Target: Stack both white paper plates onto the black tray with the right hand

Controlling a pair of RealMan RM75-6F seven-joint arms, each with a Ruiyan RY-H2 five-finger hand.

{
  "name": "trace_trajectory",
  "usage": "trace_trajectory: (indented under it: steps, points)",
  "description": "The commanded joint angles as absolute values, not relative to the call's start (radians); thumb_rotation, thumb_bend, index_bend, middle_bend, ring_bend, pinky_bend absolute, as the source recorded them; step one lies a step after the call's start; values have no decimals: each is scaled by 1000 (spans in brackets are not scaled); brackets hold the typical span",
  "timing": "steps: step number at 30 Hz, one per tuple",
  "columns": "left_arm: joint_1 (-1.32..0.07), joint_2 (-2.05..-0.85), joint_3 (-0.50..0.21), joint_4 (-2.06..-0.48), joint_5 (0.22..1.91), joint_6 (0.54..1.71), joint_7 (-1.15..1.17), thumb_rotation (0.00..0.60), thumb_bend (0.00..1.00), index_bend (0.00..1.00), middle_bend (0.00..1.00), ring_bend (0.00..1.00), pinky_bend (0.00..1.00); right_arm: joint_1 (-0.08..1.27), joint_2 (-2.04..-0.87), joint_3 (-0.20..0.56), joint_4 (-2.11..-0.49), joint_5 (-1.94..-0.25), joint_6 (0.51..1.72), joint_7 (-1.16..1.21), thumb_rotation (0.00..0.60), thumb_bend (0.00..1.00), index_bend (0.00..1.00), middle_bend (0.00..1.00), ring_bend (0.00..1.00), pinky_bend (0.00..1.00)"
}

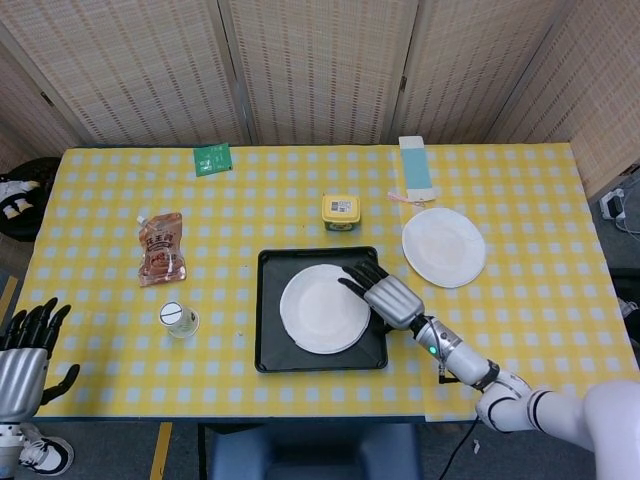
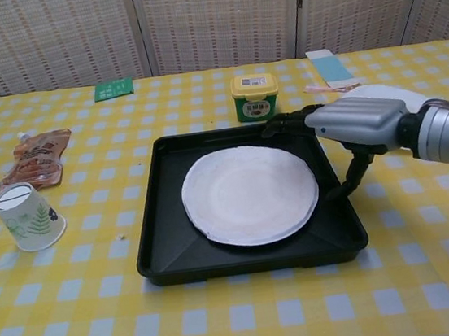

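Plate one (image 1: pixel 323 308) lies flat inside the black tray (image 1: pixel 268 330); plate two (image 1: pixel 443 246) rests on the counter (image 1: pixel 520 290) well to the tray's right. Your right hand (image 2: pixel 348 122) hovers over the tray's right edge, fingers spread, holding nothing. Your left hand (image 1: pixel 22 358) hangs off the counter's near left corner, fingers apart and empty. Yellow checked cloth covers the counter; woven screens (image 1: pixel 320 65) close off the room behind it.

Open tabletop (image 1: pixel 520 290) is seen between the black tray (image 1: pixel 268 330) and the second plate (image 1: pixel 443 246); only the yellow tub (image 1: pixel 341 211) stands near that path, behind the tray.
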State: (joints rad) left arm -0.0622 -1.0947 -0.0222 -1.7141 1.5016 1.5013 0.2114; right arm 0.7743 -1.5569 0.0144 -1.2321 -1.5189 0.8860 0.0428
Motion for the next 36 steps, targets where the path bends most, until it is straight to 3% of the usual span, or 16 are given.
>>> trace_trajectory:
  steps: [1,5,11,14,17,29,36]
  points:
    - [-60,-1094,-22,-1715,1504,1506,211,600,344,0,0,0,0,781,-1472,35,-1352,-1451,840,7,600,206,0,0,0,0]
    - [-59,-1093,-22,-1714,1505,1509,208,600,344,0,0,0,0,720,-1462,31,-1348,-1492,975,8,600,206,0,0,0,0]
    - [-61,-1095,-21,-1715,1504,1503,213,600,344,0,0,0,0,601,-1526,12,-1172,-1576,1237,96,600,205,5,0,0,0]
    - [-61,-1097,-20,-1716,1506,1503,217,600,344,0,0,0,0,552,-1550,1,-1079,-1578,1297,133,600,205,144,0,0,0]
    - [-64,-1099,-17,-1717,1507,1497,223,600,344,0,0,0,0,506,-1574,-7,-990,-1553,1304,156,600,205,263,0,0,0]
    - [-70,-1100,-16,-1718,1505,1484,223,600,345,0,0,0,0,425,-1742,35,-731,-1495,1348,220,600,205,343,0,0,0]
    - [-70,-1095,-15,-1718,1505,1483,213,600,345,0,0,0,0,437,-1843,69,-564,-1464,1294,243,600,209,416,0,0,0]
